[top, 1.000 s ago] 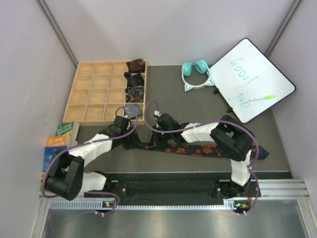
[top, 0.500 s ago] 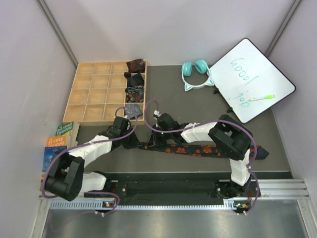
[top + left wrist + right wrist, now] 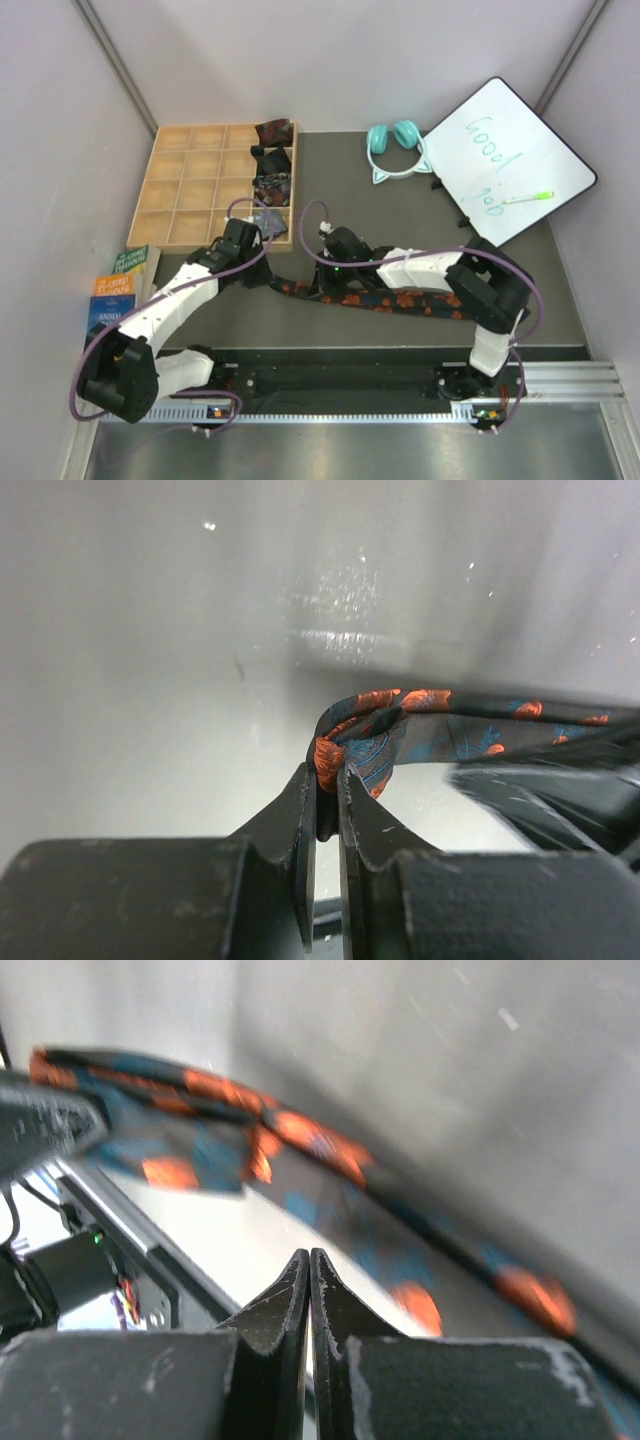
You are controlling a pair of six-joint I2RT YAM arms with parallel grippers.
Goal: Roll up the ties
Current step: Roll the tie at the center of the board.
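A black tie with orange-red blotches (image 3: 400,300) lies stretched across the dark table in front of the arms. My left gripper (image 3: 263,276) is shut on its left end; in the left wrist view the folded tie end (image 3: 372,725) sits pinched between the jaws of that gripper (image 3: 325,772). My right gripper (image 3: 323,284) is shut and empty, just above the tie near that same end; in the right wrist view the tie (image 3: 320,1145) runs past beyond the closed gripper (image 3: 309,1255). Several rolled ties (image 3: 270,185) sit in the right column of the wooden tray (image 3: 190,180).
Teal cat-ear headphones (image 3: 395,145) lie at the back. A whiteboard (image 3: 505,160) with a green marker (image 3: 528,198) leans at the back right. Books (image 3: 120,285) are stacked left of the table. Grey walls close in on both sides.
My left gripper has lifted and moved toward the tray with the tie end in it. The tie has been drawn left; its right end no longer shows past the right arm's elbow.
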